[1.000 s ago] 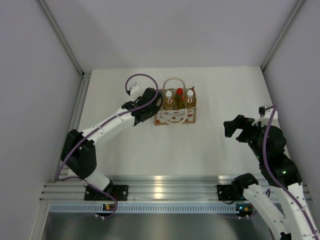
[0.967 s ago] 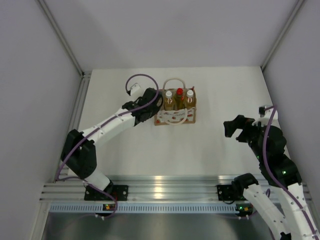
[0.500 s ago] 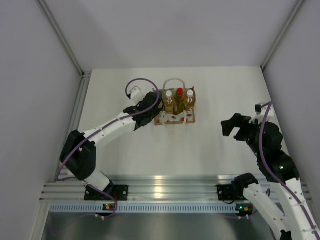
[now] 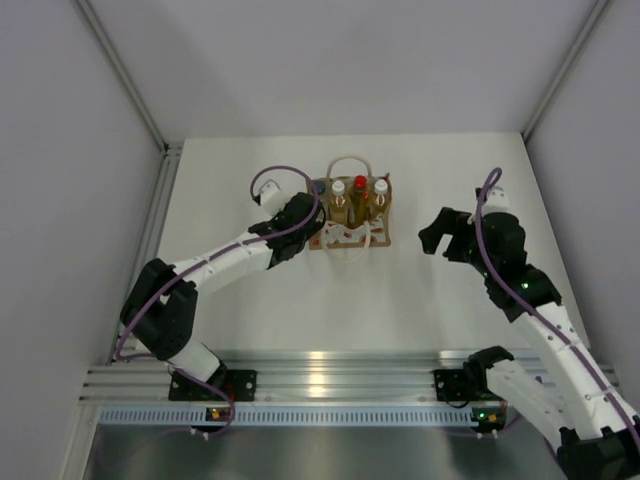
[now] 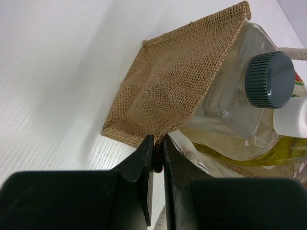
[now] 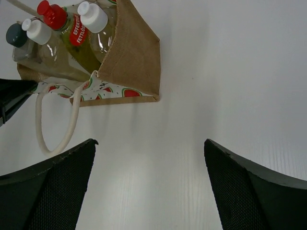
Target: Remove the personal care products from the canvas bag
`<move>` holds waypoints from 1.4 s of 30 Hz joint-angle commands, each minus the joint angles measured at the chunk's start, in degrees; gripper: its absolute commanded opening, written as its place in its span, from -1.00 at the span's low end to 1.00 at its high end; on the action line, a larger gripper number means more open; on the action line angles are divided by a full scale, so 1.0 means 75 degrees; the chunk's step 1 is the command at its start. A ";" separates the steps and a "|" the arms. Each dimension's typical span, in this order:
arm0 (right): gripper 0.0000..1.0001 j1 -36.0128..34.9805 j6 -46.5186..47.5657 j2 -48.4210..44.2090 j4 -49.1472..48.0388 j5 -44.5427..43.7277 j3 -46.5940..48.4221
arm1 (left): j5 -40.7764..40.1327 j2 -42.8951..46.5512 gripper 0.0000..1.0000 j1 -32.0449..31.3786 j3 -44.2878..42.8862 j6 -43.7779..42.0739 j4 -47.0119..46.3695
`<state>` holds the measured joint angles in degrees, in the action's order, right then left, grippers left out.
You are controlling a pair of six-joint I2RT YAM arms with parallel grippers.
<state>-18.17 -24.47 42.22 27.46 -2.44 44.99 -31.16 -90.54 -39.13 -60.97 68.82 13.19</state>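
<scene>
Your left gripper (image 5: 156,140) is pinched nearly shut, apparently on the lower-left corner of the canvas bag (image 4: 350,235), mid-frame in the top view. Your right gripper (image 6: 148,143) is spread wide, well right of the bag, with bare white table (image 4: 400,285) between. The bottles (image 6: 72,33) sit in the bag at the right wrist view's upper left, necks slanting up-left; the right arm looks freer to reach them
</scene>
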 commanded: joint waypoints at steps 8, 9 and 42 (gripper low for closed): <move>0.48 -0.0576 0.0239 0.3180 -0.1459 0.0524 0.2132 | 0.0791 -0.0373 -1.00 -0.0149 0.0512 -0.0164 0.0456; 0.46 -0.0670 0.0239 0.3334 -0.1459 0.0478 0.2296 | 0.0814 -0.0303 -1.00 -0.0149 0.0535 -0.0152 0.0456; 0.20 -0.3835 -0.0534 0.8315 -0.1424 -0.2651 0.6586 | 0.1763 0.0682 -1.00 0.0096 0.1684 0.1102 -0.0973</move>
<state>-45.80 -27.68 102.59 18.44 -19.94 89.95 -24.36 -84.82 -38.26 -51.11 77.69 3.95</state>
